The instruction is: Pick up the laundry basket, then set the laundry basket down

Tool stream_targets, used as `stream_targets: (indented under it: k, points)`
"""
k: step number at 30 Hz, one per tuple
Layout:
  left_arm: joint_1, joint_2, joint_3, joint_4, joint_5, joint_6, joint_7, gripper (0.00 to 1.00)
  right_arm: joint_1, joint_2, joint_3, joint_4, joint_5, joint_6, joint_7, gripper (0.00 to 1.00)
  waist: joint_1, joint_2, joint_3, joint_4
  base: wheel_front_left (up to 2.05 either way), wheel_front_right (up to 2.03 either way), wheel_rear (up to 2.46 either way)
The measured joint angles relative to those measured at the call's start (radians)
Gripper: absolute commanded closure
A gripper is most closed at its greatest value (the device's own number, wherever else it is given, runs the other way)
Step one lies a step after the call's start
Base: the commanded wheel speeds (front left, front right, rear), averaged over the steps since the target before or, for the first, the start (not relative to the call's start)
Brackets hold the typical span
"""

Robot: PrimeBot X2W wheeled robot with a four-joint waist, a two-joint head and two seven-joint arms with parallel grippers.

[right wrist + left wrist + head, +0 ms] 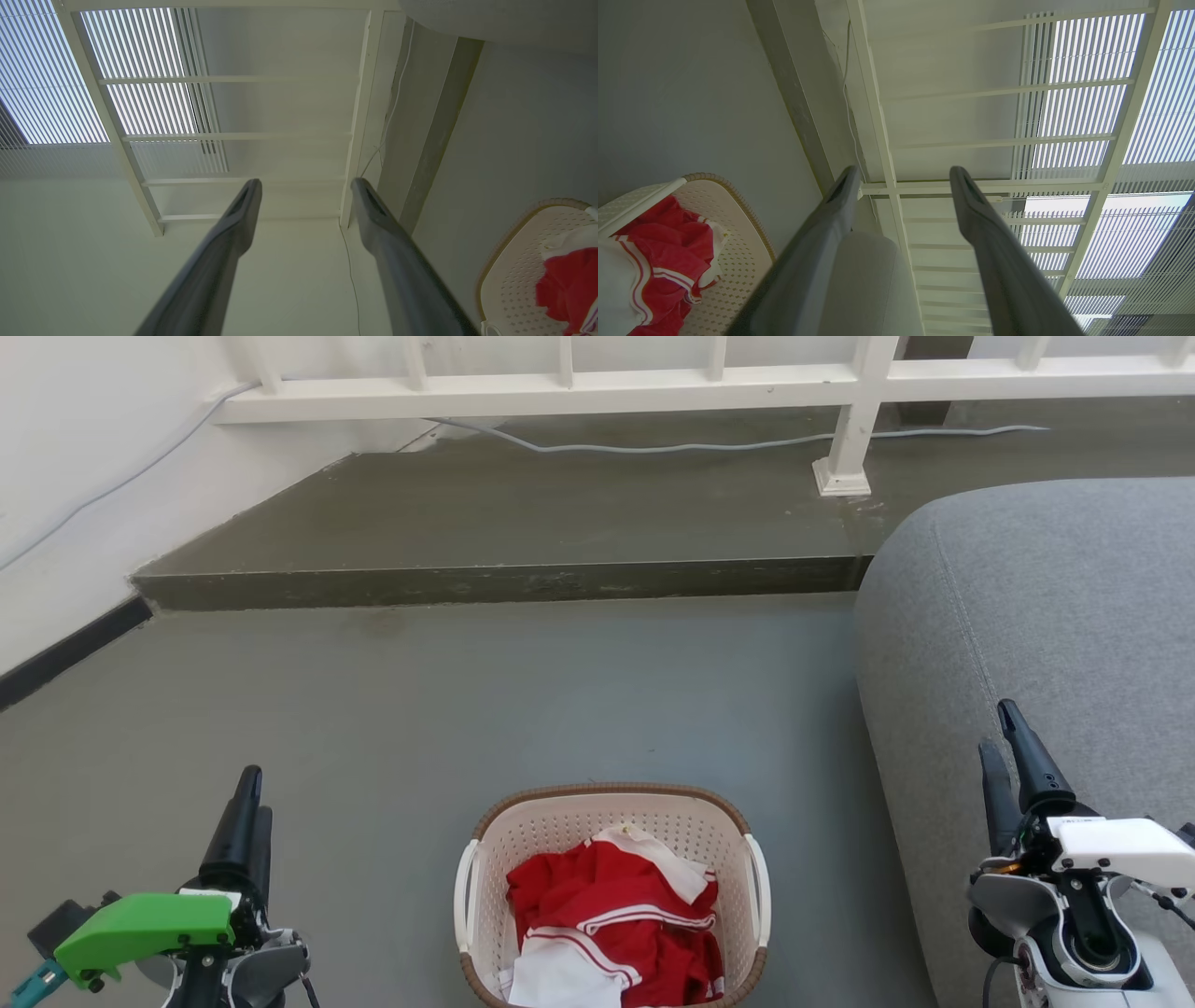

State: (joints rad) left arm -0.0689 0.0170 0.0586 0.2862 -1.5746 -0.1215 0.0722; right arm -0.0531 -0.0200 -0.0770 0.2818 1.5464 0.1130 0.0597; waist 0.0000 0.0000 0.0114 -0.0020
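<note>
The laundry basket [485, 887], cream-white and perforated with a brown woven rim and white side handles, sits on the grey floor at the bottom centre, holding red and white clothes [611, 919]. My left gripper [250, 793] stands open well to the basket's left, apart from it. Off to the right, over the sofa's edge, my right gripper [997, 733] is open too. In the left wrist view the open left gripper [903, 175] holds nothing and the basket [738, 252] lies at lower left. The right gripper [306, 186] is likewise empty, with the basket [509, 275] at lower right.
A grey sofa [1046, 616] fills the right side, close beside the basket. Beyond it a raised dark step [504, 583] crosses the floor, with a white railing [560, 392] and a cable [709, 446] on it. A white wall [65, 476] bounds the left.
</note>
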Motion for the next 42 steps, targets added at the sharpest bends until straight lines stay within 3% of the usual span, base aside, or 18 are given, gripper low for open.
stream_targets:
  k: [16,30,42]
  points:
    - [-0.002,0.053,-0.084,-0.036,0.186,0.0,-0.075,0.0,-0.006,-0.048,0.091,-0.03,-0.177,0.0,-0.069,0.0,0.0,0.0,0.01,-0.002,0.0,0.0,0.0]
    - [-0.008,0.092,-0.125,-0.034,0.433,0.003,-0.128,0.0,-0.024,-0.092,0.158,-0.038,-0.453,-0.001,-0.114,0.0,0.0,0.0,0.016,-0.001,0.0,0.0,0.0]
    - [-0.015,0.088,-0.14,-0.044,0.609,0.013,-0.168,0.0,-0.041,-0.098,0.221,-0.05,-0.652,-0.028,-0.157,0.0,0.0,0.0,0.021,0.002,0.0,0.0,0.0]
